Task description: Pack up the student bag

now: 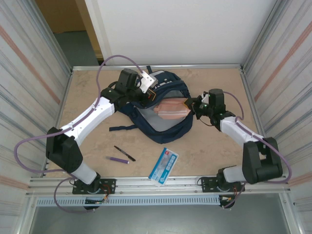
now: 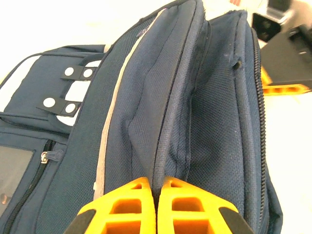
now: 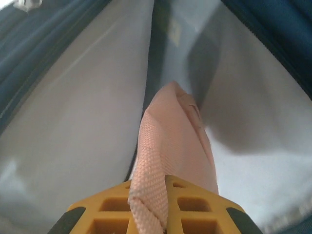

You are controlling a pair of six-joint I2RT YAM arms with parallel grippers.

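Left fingers (image 2: 131, 204) clamped on bag (image 1: 170, 88) rim, seemingly to hold mouth open; right fingers (image 3: 195, 204) clamped on pink case (image 1: 170, 109), set inside grey lining (image 3: 73, 122). Bag central on surface (image 1: 214, 151); pens (image 1: 125, 153), booklet (image 1: 164, 165) nearer front edge, likely next in.

A: Your top camera?
B: It hangs above and behind your arm bases (image 1: 92, 185), looking down over the whole worktop (image 1: 209, 151).
A: Your wrist cameras?
B: Each rides close behind your left hand (image 2: 155, 184) or right hand (image 3: 148, 190), facing the student bag (image 1: 170, 87), which all three views share.
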